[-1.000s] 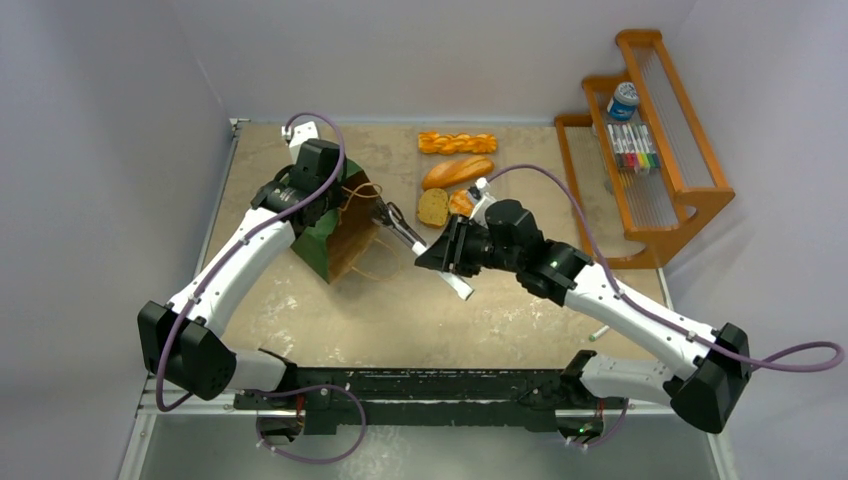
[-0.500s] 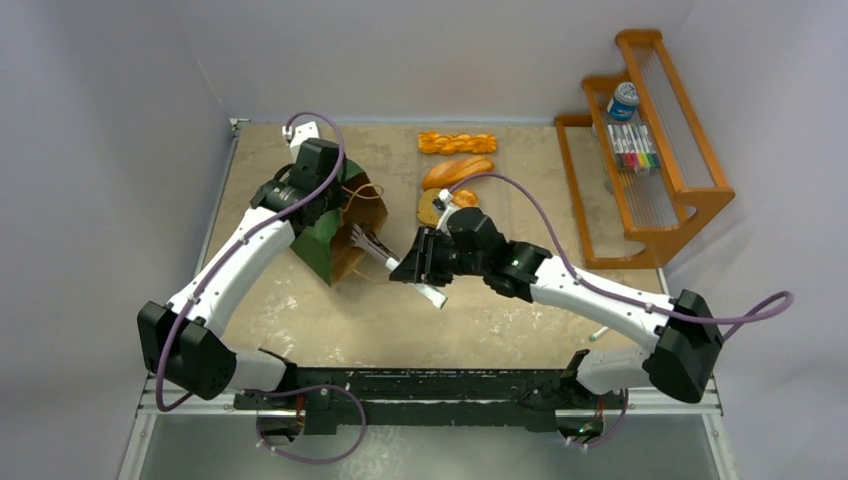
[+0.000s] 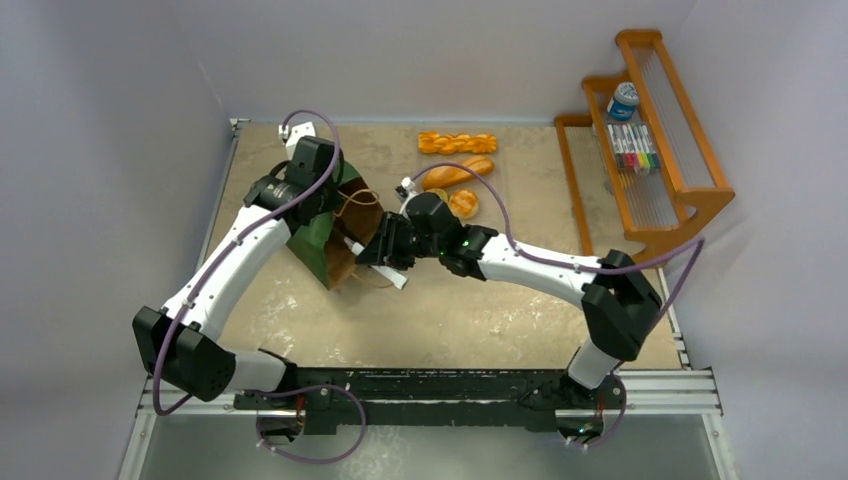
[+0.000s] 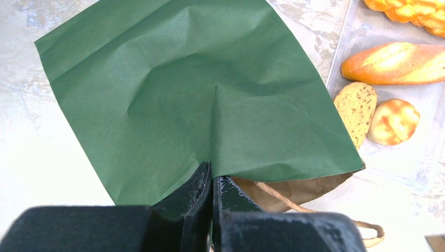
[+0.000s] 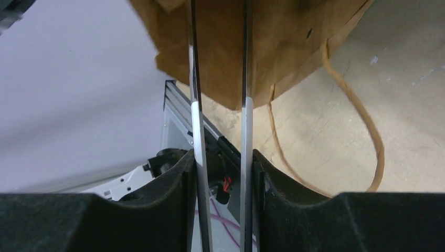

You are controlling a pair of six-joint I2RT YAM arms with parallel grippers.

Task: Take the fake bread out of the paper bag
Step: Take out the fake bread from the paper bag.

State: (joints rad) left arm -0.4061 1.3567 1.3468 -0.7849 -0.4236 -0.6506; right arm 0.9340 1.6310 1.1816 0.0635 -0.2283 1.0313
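Note:
The dark green paper bag (image 3: 318,240) lies on its side, its brown mouth facing right. My left gripper (image 3: 338,198) is shut on the bag's upper edge (image 4: 211,170); the green side (image 4: 199,94) fills the left wrist view. My right gripper (image 3: 388,250) is shut on the metal tongs (image 5: 195,121), whose two arms reach into the bag's brown inside (image 5: 273,42). Outside the bag lie the braided stick (image 3: 457,143), oblong loaf (image 3: 462,172) and small bun (image 3: 463,203). The round slice (image 4: 357,107) shows in the left wrist view. No bread shows inside the bag.
A wooden rack (image 3: 650,150) stands at the right with markers (image 3: 633,147) and a blue-capped can (image 3: 623,100). The bag's cord handle (image 5: 362,131) loops on the table below its mouth. Walls close in the left and back.
My right arm has moved left with the tongs, and their tips have gone into the bag's mouth. The left gripper still holds the bag's edge.

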